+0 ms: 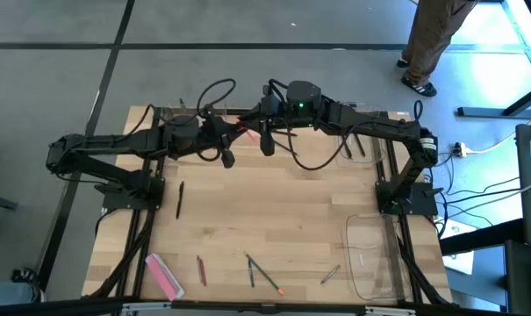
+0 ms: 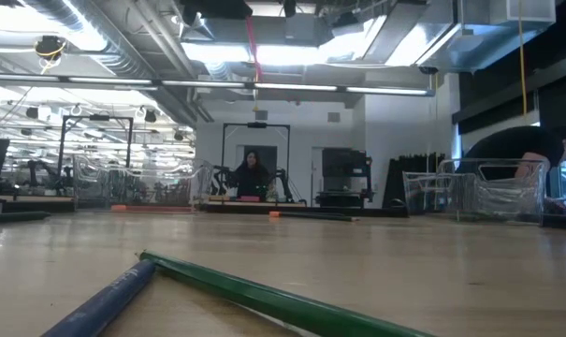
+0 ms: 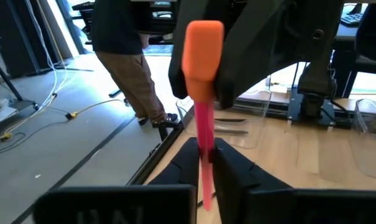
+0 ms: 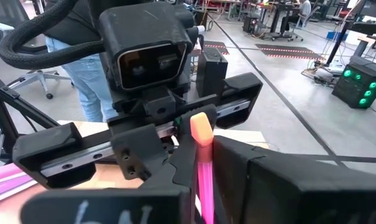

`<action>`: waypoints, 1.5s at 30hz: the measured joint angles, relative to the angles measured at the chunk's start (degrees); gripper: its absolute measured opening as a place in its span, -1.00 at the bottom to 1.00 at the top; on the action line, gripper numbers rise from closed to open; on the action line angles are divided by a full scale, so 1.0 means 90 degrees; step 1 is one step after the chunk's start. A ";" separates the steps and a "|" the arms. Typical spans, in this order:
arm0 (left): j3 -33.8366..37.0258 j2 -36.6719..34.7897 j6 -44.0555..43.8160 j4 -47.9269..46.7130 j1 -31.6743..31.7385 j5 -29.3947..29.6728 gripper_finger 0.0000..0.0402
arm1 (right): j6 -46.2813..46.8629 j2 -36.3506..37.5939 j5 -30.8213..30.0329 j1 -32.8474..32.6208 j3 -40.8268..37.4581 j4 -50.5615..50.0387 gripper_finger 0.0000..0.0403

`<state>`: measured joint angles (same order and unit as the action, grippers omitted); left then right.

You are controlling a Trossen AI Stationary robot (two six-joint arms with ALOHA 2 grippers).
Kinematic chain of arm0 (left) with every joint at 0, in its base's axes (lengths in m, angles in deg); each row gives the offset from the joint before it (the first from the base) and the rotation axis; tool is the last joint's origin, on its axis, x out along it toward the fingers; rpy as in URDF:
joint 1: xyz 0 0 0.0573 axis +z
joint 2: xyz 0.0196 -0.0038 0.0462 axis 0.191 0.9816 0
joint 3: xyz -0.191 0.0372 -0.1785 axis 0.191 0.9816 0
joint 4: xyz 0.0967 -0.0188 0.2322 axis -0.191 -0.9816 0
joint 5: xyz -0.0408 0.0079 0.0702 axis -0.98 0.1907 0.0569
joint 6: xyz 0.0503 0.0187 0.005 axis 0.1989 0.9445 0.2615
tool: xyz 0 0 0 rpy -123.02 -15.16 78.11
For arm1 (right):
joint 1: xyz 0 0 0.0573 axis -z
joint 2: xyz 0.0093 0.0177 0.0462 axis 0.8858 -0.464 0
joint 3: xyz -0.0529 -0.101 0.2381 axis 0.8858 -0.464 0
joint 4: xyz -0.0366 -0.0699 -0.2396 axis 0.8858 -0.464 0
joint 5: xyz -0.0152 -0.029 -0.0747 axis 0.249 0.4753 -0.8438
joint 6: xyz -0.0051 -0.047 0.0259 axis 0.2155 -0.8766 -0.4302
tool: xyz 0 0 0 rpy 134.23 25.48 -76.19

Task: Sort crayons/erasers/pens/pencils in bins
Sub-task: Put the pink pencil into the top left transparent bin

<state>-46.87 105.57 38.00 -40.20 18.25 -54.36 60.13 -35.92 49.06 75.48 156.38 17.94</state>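
A pink-red crayon (image 1: 245, 132) with an orange end is held up in the air over the far middle of the table, between my two grippers. In the low view it hangs almost upright, well above the table (image 2: 253, 47). My left gripper (image 3: 204, 163) comes from the table's left and is shut on it. My right gripper (image 4: 203, 177) comes from the right, faces the left one and is shut on the same crayon. My left gripper pinches the crayon's pink shaft (image 3: 204, 146) between its two fingers. The crayon runs on past the fingertips to a wide orange end (image 3: 203, 56) in front of the right gripper. It is lifted clear of the table. My right gripper has the pink shaft (image 4: 204, 168) between its two fingers, one on each side. The crayon runs on to an orange tip (image 4: 201, 127) right at the left gripper's fingers. It is clear of the table.
A black pen (image 1: 179, 198) lies left of centre. Near the front edge lie a flat pink bar (image 1: 164, 275) and several pencils (image 1: 201, 270) (image 1: 267, 277) (image 1: 329, 275). One clear bin (image 1: 375, 259) stands near right, another (image 1: 363, 145) far right. A person (image 1: 432, 39) stands beyond the table.
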 joint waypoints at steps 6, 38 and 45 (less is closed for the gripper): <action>0.0000 0.0000 -0.0009 -0.0001 0.0002 -0.0003 -0.96 | -0.0007 0.0002 0.0000 0.0000 0.0000 -0.0002 -0.79; -0.0005 -0.0662 -0.0572 -0.3101 0.1473 0.0934 -1.00 | -0.0681 0.1245 -0.0419 0.0229 0.0002 -0.3545 -0.24; 0.0011 -0.0097 -0.0504 -0.3854 0.2656 0.0596 -1.00 | -0.0417 0.1248 -0.0641 0.0219 -0.0005 -0.4767 -0.24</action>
<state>-46.78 104.70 33.47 -74.89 42.16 -48.99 56.38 -24.69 43.29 77.45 156.34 -24.96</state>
